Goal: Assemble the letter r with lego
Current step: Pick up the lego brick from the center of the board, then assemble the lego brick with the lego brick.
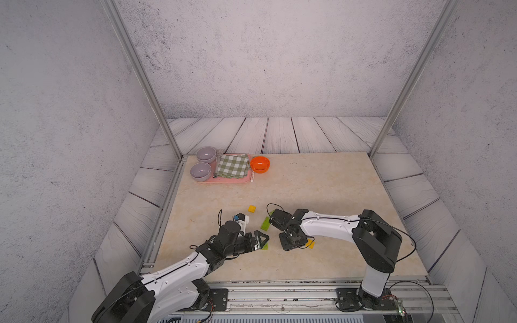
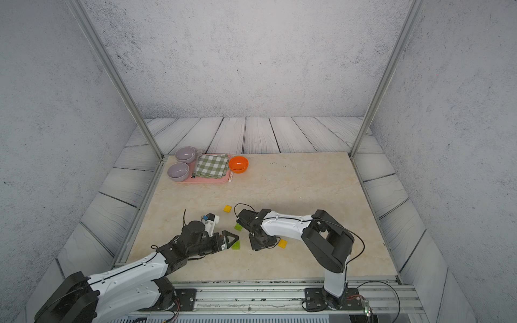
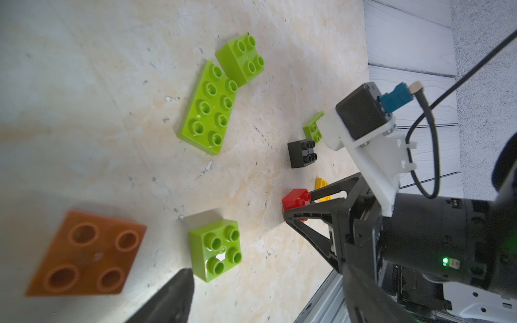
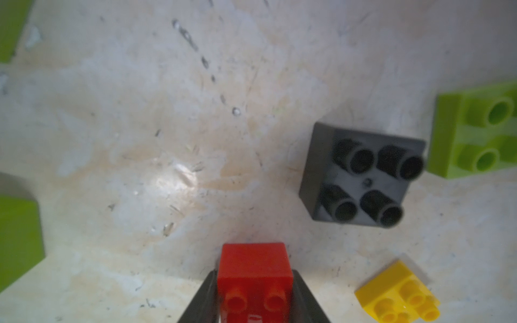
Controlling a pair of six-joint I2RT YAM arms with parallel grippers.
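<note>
Right gripper closing around the red brick down at the tabletop, black brick and yellow brick close by, left gripper spread wide and empty beside a square lime brick

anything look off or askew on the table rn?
Nothing spilled or damaged. Only oddity: the small lime brick sits skewed against a corner of the long lime brick, not square to it. The right gripper is closing on the red brick squarely.
</note>
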